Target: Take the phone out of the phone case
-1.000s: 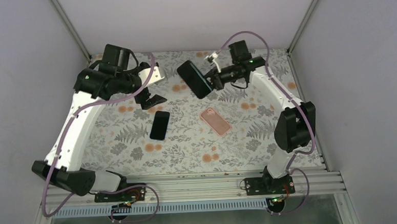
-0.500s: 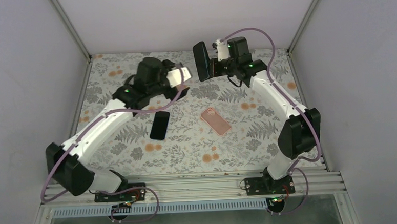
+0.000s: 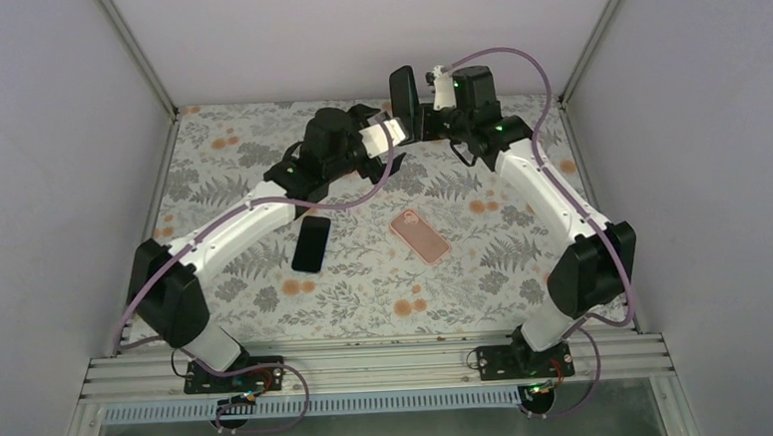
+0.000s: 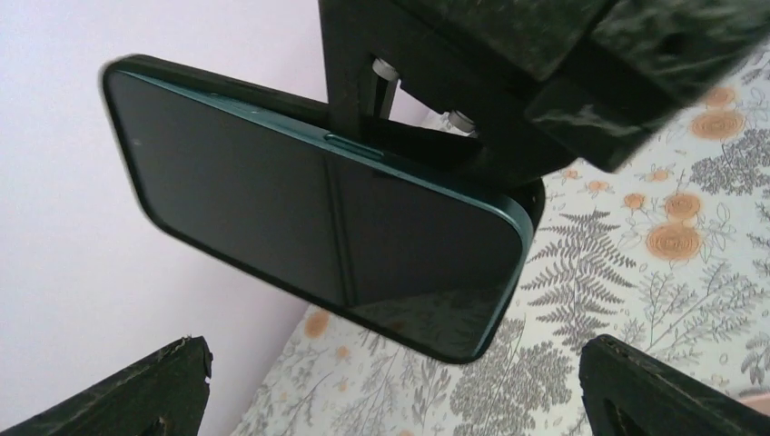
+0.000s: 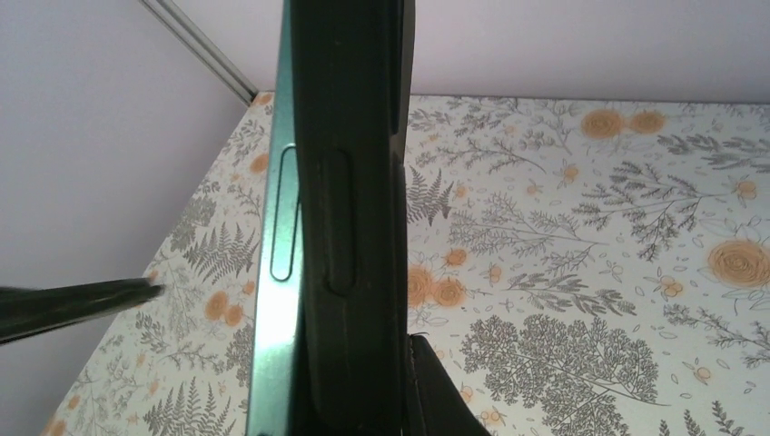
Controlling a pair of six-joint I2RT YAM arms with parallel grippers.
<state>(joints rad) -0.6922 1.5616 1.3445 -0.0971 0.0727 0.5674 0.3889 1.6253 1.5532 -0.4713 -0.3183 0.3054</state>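
left pincer (image 4: 392, 363) spread wide, empty, facing the glossy dark-teal phone (image 4: 318, 236) | phone aloft over far end of the floral counter (image 3: 366, 279), partly out of its matte black phone case (image 5: 354, 227), clamped by right pincer (image 3: 415, 112) | I judge it rigid and slick, case flexible; I'd grip the long edges | left wrist shows screen; right wrist only the side seam

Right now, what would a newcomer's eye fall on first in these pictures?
The right tool holds a partly cased phone on edge, raised over the table's far side. The left tool, open, faces its screen from close by. A black phone and a pink case lie flat mid-table.
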